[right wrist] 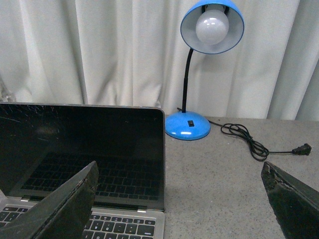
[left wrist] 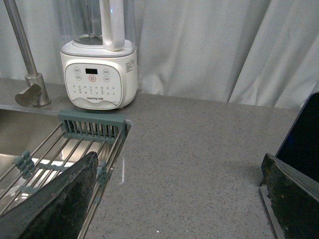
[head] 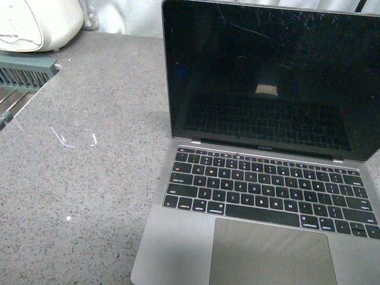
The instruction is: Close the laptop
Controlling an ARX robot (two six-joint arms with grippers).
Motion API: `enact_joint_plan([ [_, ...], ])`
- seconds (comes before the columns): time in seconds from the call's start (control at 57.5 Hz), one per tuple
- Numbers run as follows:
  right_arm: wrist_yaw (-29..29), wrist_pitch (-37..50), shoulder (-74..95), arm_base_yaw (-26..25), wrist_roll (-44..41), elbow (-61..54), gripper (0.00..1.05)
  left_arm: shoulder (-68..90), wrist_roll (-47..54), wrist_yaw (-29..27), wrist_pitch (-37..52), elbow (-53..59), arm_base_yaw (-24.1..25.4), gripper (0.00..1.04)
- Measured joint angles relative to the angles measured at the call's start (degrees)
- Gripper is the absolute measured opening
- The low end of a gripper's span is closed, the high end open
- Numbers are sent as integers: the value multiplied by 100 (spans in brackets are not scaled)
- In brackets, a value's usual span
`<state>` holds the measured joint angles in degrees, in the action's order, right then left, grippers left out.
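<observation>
You have the laptop [head: 267, 154] standing open on the grey speckled surface [head: 89, 202], toward the right side of the front view. Its lid is upright and leaning slightly back. The screen [head: 267, 71] is dark, glossy and scratched, and it reflects the keyboard [head: 267, 190]. The trackpad [head: 270, 252] is at the near edge. A few white marks [head: 65, 139] show on the surface to the laptop's left.

Your left hand [left wrist: 178, 164] has its fingers [left wrist: 55, 204] spread wide apart with nothing between them. It is over the surface between the sink [left wrist: 20, 134] and the laptop's edge. One finger is just beside that edge, and you cannot tell whether it touches. A green rack [left wrist: 92, 127] lies across the sink's corner. Behind it are a white blender [left wrist: 99, 69] and a steel tap [left wrist: 27, 74].

Your right hand [right wrist: 179, 169] is also spread wide and holds nothing. One finger [right wrist: 60, 209] is in front of the laptop's keyboard side and the other is over bare surface. Beyond the laptop, a blue lamp [right wrist: 199, 64] stands against the white curtain [right wrist: 99, 50]. Its black cord [right wrist: 249, 139] lies gathered in a looped bundle on the surface, with the plug lying free.
</observation>
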<state>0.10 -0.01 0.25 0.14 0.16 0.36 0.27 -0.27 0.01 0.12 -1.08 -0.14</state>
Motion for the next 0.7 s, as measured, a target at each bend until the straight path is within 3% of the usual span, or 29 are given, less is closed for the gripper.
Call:
enact_joint_plan([
  [0.695,0,0,0,0,0,0,96,0,0,0,0,0,0,98],
])
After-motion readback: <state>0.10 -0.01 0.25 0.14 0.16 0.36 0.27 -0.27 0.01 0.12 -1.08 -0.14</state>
